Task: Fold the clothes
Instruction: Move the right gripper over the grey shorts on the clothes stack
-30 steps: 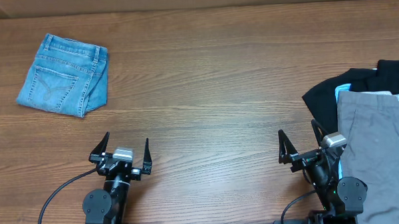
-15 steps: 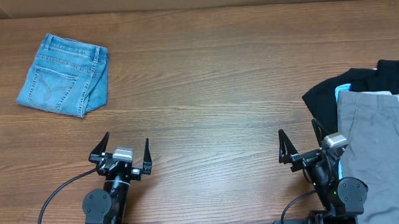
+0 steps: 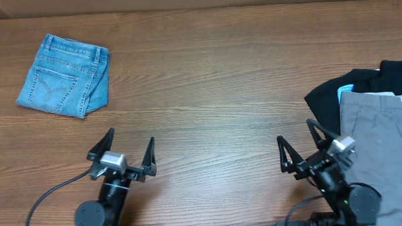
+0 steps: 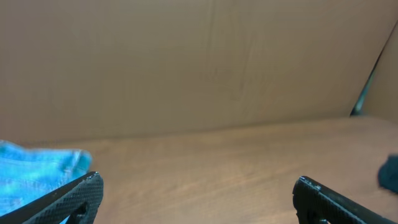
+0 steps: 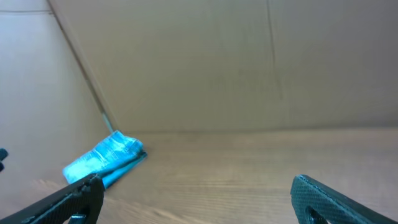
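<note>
Light-blue denim shorts lie folded at the far left of the table; they also show in the left wrist view and the right wrist view. Grey cotton shorts lie on top of black garments at the right edge. My left gripper is open and empty near the front edge; its fingertips frame bare wood. My right gripper is open and empty, just left of the grey shorts; it also shows in its own wrist view.
The wooden table runs from the denim shorts to the pile. A brown cardboard wall stands along the back edge. A black cable trails from the left arm base.
Both grippers have lifted and tilted, their fingers staying just as wide open. The garments have not moved.
</note>
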Robot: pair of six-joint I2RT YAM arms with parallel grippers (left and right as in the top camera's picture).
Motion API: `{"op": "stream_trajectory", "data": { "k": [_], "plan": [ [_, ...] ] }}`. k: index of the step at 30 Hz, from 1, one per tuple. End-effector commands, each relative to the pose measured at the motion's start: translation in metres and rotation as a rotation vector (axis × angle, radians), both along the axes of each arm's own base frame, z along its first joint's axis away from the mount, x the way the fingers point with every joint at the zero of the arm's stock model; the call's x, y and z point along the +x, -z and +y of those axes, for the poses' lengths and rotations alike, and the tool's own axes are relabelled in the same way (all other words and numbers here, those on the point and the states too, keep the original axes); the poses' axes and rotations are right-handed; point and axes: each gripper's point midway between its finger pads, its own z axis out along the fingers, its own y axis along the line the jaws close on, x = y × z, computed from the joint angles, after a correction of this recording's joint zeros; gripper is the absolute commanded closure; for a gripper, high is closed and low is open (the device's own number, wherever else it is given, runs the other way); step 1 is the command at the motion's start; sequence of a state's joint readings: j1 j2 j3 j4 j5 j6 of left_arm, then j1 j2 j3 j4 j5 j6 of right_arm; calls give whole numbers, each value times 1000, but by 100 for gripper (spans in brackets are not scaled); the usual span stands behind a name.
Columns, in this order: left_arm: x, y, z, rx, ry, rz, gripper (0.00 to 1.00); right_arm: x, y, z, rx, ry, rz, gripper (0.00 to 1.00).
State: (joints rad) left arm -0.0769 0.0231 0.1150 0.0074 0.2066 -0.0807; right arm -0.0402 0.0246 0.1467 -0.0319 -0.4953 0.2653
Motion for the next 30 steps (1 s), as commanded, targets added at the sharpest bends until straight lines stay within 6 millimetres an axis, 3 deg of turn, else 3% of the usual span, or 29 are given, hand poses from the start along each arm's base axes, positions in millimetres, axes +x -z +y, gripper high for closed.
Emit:
{"op": "stream_trajectory", "data": {
  "k": [1,5,14,21,27,30],
  "plan": [
    [-15,-59,1,-42,7,-60,0,-13,-49,2,22,-18,-35,0],
    [-14,-74,5,-37,-20,41,0,-6,-57,2,29,-20,106,0],
    [18,-86,5,-5,-43,398,0,43,-52,0,20,-18,524,0],
    [57,-77,2,41,-46,748,0,96,-35,-17,-244,-8,824,0],
    [71,-57,-5,80,4,901,0,132,-5,-24,-249,5,973,0],
    [72,-48,-11,70,37,942,0,151,17,-56,-205,194,1058,0]
  ]
}}
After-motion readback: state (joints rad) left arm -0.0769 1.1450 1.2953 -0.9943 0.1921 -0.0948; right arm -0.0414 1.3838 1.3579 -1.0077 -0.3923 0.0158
